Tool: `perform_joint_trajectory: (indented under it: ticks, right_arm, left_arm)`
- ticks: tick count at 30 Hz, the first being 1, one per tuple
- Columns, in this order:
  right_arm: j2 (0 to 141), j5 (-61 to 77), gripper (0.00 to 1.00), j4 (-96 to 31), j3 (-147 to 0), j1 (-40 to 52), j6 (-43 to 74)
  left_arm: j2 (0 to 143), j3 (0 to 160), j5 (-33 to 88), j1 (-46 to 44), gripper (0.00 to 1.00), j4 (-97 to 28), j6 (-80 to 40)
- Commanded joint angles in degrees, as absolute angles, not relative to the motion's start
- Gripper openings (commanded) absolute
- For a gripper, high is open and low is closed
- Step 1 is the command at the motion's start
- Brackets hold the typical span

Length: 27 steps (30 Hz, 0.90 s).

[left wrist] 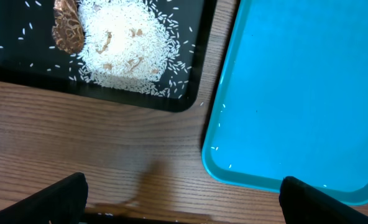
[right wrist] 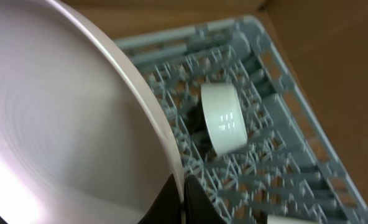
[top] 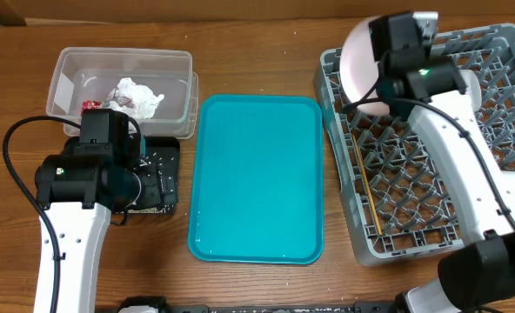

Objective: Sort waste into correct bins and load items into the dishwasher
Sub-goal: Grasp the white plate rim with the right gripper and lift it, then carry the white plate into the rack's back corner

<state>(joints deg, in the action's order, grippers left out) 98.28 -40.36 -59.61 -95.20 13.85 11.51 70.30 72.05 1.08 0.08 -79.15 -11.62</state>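
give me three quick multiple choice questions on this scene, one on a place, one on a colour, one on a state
1. Where is the rice pile?
A in the tub
B on the black tray
C in the rack

2. What colour is the middle tray?
A teal
B red
C grey

3. How is the right gripper?
A open
B shut on chopsticks
C shut on the plate

Answers:
1 B, the left wrist view shows the grains heaped on black.
2 A, it reads teal from overhead.
3 C, its fingers pinch the plate's rim.
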Motion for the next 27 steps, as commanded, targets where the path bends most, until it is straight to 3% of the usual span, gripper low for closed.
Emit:
perform_joint_trajectory:
  ticks: [1, 11, 14, 16, 21, 27]
  right_arm:
    - [98.4, -43.1, 0.04, -58.8, -90.6, 13.9, 17.7]
    - [98.0, -38.7, 0.05, -60.5, -85.6, 15.4, 22.7]
    - [96.4, -37.5, 0.41, -61.0, -85.8, 15.5, 23.0]
    - [94.6, -37.4, 0.52, -61.5, -86.5, 15.5, 24.3]
    - [87.9, -37.2, 0.63, -61.1, -88.4, 15.3, 25.6]
    - [82.6, -35.8, 0.6, -59.0, -88.5, 15.1, 25.1]
  left_arm:
    - [70.4, 72.1, 0.9, 0.0, 1.0, -79.0, -12.0]
    - [70.4, 72.1, 0.9, 0.0, 1.0, -79.0, -12.0]
    - [70.4, 72.1, 0.9, 0.0, 1.0, -79.0, -12.0]
    - [70.4, 72.1, 0.9, 0.0, 1.0, -79.0, -12.0]
    - [70.4, 72.1, 0.9, 0.0, 1.0, -79.0, -12.0]
    - [70.4, 72.1, 0.9, 0.0, 1.0, -79.0, -12.0]
